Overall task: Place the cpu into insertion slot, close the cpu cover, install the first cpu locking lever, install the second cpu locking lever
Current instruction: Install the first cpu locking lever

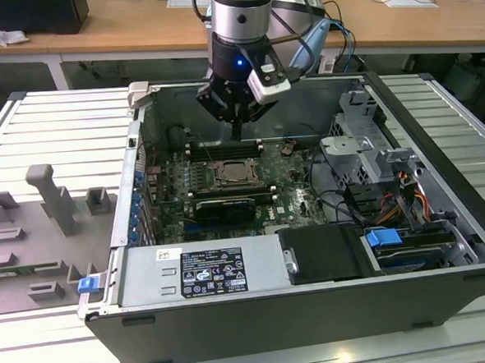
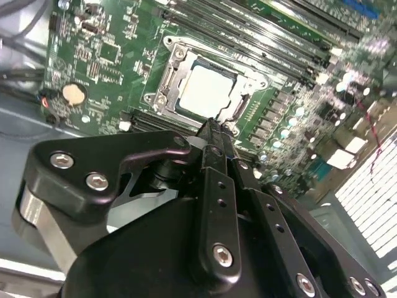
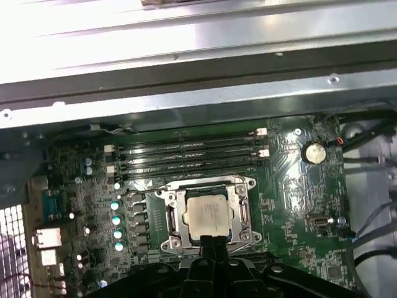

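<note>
Pincer fingers pressed together, holding nothing, tips well above the socket edge. cpu seated, cpu cover looks down (locking levers unclear). Probably the lever step; needs precise tip placement.

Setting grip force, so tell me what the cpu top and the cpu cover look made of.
The cpu: metal top, pale silvery-grey with a matte finish, reflecting the light evenly. The cpu cover: probably thin sheet steel, bright silver, judging by its glinting edges around the square window.
</note>
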You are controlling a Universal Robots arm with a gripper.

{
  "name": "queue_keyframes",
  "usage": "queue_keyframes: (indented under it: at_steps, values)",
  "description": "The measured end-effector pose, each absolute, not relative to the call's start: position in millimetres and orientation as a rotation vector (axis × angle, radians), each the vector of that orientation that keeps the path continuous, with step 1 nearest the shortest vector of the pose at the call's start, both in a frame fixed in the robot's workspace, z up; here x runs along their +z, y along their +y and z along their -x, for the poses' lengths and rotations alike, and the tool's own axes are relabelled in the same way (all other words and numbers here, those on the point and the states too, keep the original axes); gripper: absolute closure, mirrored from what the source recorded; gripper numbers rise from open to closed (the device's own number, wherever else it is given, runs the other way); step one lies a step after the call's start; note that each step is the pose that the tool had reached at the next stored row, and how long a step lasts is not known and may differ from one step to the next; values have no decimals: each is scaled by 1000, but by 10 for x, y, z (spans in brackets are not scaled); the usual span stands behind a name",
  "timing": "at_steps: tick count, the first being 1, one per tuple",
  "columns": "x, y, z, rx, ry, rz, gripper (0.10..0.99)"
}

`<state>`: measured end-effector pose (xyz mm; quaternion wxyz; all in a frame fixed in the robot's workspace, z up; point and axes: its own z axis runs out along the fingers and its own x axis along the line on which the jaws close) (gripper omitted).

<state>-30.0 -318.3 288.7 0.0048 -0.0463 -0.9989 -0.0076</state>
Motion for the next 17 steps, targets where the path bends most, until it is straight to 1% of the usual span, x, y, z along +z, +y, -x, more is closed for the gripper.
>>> queue_keyframes:
  at_steps: [7, 12, 17]
  values:
    - [2866, -3183, 447, -40, -3135, 92, 980]
    - [2825, -3183, 456, -40, -3142, -15, 980]
    - [2810, -3183, 611, -41, -3152, -23, 980]
